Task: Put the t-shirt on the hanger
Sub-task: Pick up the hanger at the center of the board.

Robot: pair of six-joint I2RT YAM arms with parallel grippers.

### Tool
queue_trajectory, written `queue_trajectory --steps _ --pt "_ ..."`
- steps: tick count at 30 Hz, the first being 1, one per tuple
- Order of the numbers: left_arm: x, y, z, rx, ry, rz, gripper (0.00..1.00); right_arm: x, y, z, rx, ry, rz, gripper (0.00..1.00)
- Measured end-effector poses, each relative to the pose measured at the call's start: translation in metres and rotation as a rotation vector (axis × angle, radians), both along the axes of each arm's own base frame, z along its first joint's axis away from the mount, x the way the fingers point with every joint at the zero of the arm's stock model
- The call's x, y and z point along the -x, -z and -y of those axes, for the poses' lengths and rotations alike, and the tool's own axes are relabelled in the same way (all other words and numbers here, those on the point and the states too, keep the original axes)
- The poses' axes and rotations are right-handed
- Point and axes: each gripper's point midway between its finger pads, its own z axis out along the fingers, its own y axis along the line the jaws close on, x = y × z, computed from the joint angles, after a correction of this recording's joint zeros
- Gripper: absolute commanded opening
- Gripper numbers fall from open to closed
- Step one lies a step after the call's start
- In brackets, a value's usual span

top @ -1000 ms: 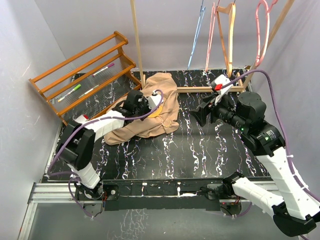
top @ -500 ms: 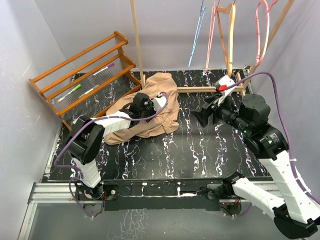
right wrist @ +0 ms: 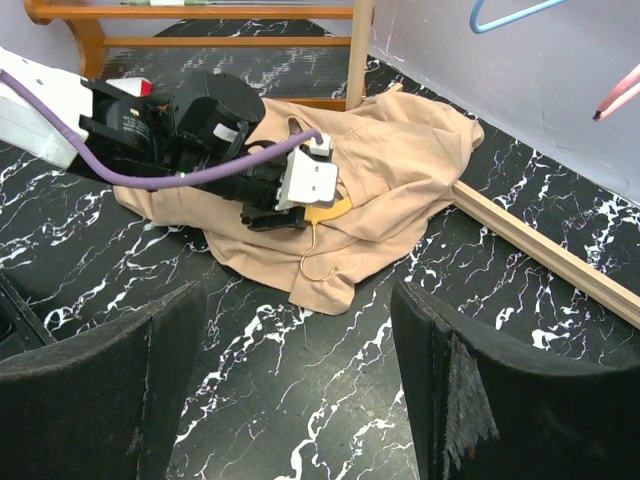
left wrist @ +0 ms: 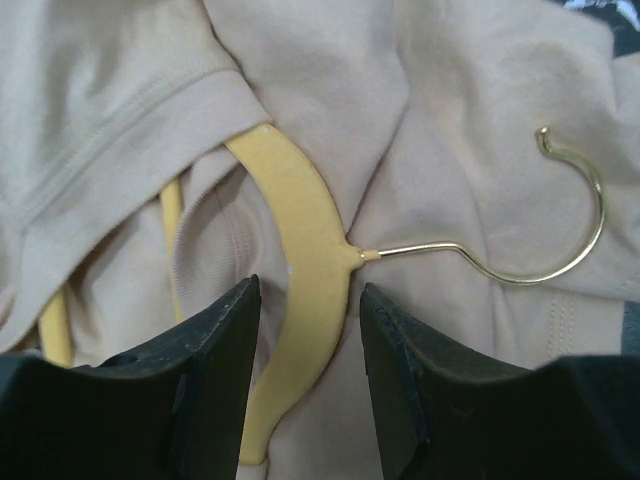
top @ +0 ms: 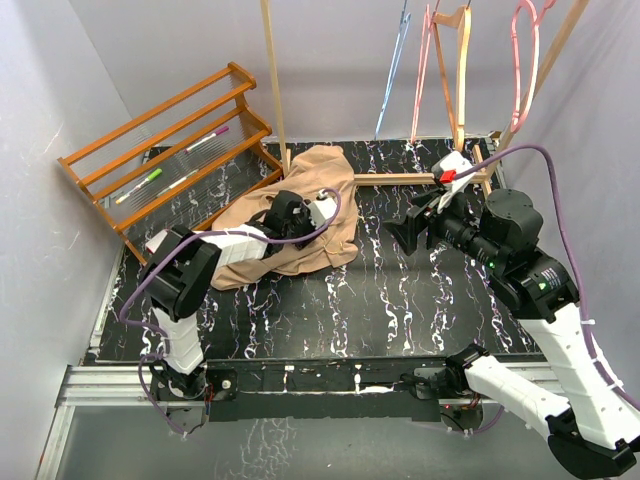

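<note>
Hanger (left wrist: 300, 225): mustard-yellow, lying on the t-shirt; one curved shoulder and the metal hook show, and the rest is tucked under folds of fabric.
T-shirt (top: 322, 170): tan, crumpled in a heap on the table, left of centre toward the back.
Left gripper (left wrist: 307, 295): low over the heap, jaws parted, the hanger's bare shoulder between them with a slim gap on each side.
Right gripper (right wrist: 297, 300): raised, well apart from the shirt on its right, jaws spread wide, nothing between.
Table (top: 380, 300): black, white-veined.
</note>
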Motion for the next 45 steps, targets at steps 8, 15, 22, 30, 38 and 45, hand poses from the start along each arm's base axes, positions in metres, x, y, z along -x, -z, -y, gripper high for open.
queue_trajectory --steps 8,15,22,30,38,45 --pt "0.002 0.022 -0.002 -0.021 0.006 0.013 0.37 0.004 -0.005 0.004 -0.015 0.016 0.013 0.76" --pt "-0.004 0.021 -0.002 -0.030 0.009 0.060 0.00 0.006 -0.007 0.006 -0.018 0.021 0.020 0.76" --pt "-0.001 0.019 -0.001 -0.025 0.004 0.046 0.00 0.006 -0.007 0.007 -0.019 0.024 0.022 0.76" --pt "0.010 -0.013 0.001 0.005 0.005 -0.019 0.00 0.004 0.008 0.004 -0.008 0.018 -0.013 0.76" --pt "0.015 -0.063 0.005 0.051 0.008 -0.024 0.00 0.003 0.009 0.001 -0.022 0.007 -0.018 0.76" --pt "0.026 -0.100 0.006 0.102 0.008 -0.040 0.00 0.002 0.014 -0.002 -0.028 0.003 -0.033 0.76"
